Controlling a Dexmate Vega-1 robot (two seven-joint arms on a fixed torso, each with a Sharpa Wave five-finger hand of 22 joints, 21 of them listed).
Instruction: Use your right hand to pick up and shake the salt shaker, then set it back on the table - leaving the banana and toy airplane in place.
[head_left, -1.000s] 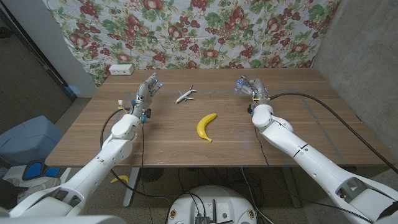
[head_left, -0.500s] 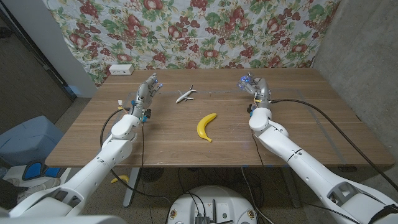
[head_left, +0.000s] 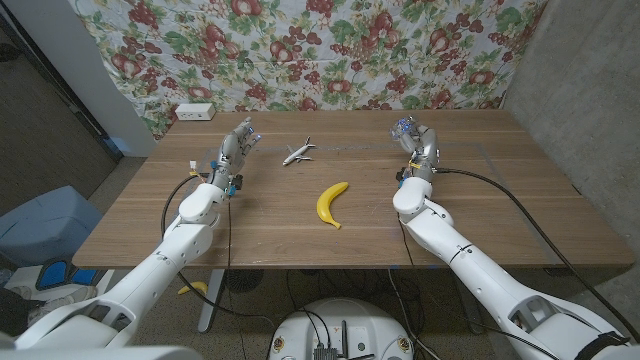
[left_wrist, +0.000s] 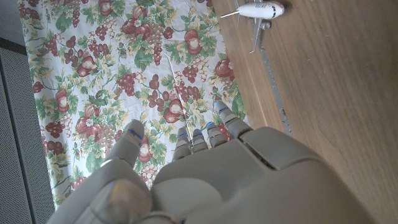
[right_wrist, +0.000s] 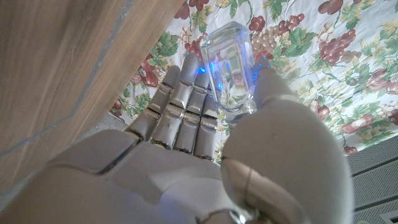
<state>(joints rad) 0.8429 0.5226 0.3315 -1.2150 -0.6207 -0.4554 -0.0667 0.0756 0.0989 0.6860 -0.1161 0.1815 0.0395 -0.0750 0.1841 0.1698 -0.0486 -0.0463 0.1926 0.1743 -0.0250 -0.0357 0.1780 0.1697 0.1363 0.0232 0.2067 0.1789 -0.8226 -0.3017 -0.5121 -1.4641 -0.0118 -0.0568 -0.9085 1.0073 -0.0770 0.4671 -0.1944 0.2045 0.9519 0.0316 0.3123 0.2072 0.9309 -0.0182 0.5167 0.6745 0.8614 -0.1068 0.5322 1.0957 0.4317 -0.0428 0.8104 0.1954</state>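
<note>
Since a second ago, the right hand (head_left: 416, 137) has drifted right, gripping the clear glass salt shaker (head_left: 404, 127) above the wooden table (head_left: 520, 200); yellow banana (head_left: 330, 203) and white toy airplane (head_left: 297, 152) unmoved. Left hand (head_left: 238, 143) empty, fingers (left_wrist: 198, 140) apart. Right wrist view: fingers (right_wrist: 186, 99) and thumb clasp the shaker (right_wrist: 229, 65).

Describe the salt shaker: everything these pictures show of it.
The salt shaker is a small clear block, glass or plastic by its look, with squared sides and rounded edges; blue light glints through it. The right hand holds it between thumb and fingers, lifted off the table. In the head view it shows as a pale speck at that hand's fingertips, over the table's far right part. Its cap and contents cannot be made out.
</note>
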